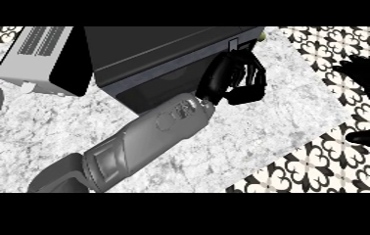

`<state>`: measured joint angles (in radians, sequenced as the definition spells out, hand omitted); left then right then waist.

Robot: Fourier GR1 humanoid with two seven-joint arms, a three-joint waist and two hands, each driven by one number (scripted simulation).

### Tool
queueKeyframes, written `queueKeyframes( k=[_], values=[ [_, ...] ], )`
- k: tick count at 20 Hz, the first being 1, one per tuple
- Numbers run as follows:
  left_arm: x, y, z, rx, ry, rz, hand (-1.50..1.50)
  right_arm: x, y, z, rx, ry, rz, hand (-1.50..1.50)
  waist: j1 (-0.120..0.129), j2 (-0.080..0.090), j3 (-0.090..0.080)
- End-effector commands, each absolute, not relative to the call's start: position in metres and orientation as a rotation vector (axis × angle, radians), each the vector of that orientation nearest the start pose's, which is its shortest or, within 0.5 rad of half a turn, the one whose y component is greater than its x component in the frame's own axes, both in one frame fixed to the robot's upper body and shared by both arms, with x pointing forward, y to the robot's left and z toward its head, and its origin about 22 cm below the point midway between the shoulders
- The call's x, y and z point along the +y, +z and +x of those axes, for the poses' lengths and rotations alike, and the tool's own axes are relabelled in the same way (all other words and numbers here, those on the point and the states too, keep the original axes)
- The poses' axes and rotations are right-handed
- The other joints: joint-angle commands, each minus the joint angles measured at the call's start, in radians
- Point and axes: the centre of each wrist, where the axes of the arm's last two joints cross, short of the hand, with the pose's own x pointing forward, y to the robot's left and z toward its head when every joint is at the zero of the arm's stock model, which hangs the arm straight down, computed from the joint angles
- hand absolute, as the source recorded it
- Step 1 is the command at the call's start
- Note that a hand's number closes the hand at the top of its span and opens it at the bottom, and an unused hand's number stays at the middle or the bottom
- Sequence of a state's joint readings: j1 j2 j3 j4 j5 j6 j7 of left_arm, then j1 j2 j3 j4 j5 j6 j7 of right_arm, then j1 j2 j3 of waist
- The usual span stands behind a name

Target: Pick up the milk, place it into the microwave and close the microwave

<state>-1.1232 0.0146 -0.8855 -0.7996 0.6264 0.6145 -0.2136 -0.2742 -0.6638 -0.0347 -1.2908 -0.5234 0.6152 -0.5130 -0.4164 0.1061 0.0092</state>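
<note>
Now, head view: you are looking steeply down at the marbled counter (289,111), with patterned tiles to the right.
Left arm: it is crossing from the near left toward the microwave (166,58), a dark box at the far centre.
Left hand (235,80): its fingers are curling by the microwave's right front corner; you cannot tell whether they are wrapping something or just pressing the door.
Right hand (358,72): only dark fingertips are showing at the right edge; whether it is open or closed cannot be told.
Milk: it is not showing anywhere; a pale greenish sliver behind the left hand might be it, but that is too small to tell. It could be inside the microwave or hidden by the hand.
Handling judgement: a milk carton is likely light but thin-walled, so you should be taking it round the middle of its body, squeezing gently.
Other appliance: a grey toaster oven (43,58) is sitting far left, cut off by the edge.
Hidden: the microwave's opening and door edge are hard to make out.
</note>
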Motion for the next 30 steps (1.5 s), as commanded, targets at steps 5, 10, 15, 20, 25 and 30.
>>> queueKeyframes(
  k=[5, 10, 15, 20, 25, 30],
  values=[
    [-0.032, 0.104, 0.358, -1.87, -0.509, -0.123, 1.5, -0.349, 0.128, 0.311, -2.02, 0.756, 0.772, 1.5, -0.027, -0.004, 0.003],
    [-0.033, 0.107, 0.358, -1.878, -0.491, -0.124, 1.5, -0.333, 0.14, 0.309, -2.005, 0.828, 0.82, 1.5, -0.043, -0.003, 0.005],
    [-0.033, 0.105, 0.357, -1.887, -0.466, -0.111, 1.5, -0.321, 0.146, 0.304, -1.985, 0.874, 0.863, 1.5, -0.053, -0.004, 0.005],
    [-0.032, 0.103, 0.356, -1.891, -0.444, -0.093, 1.5, -0.313, 0.151, 0.299, -1.976, 0.9, 0.894, 1.5, -0.066, -0.004, 0.006],
    [-0.031, 0.101, 0.355, -1.891, -0.411, -0.084, 1.5, -0.306, 0.15, 0.293, -1.961, 0.91, 0.928, 1.5, -0.075, 0.0, 0.005],
    [-0.034, 0.107, 0.357, -1.925, -0.404, -0.074, 1.5, -0.302, 0.157, 0.288, -1.963, 0.935, 0.944, 1.5, -0.088, 0.002, 0.007]
  ],
)
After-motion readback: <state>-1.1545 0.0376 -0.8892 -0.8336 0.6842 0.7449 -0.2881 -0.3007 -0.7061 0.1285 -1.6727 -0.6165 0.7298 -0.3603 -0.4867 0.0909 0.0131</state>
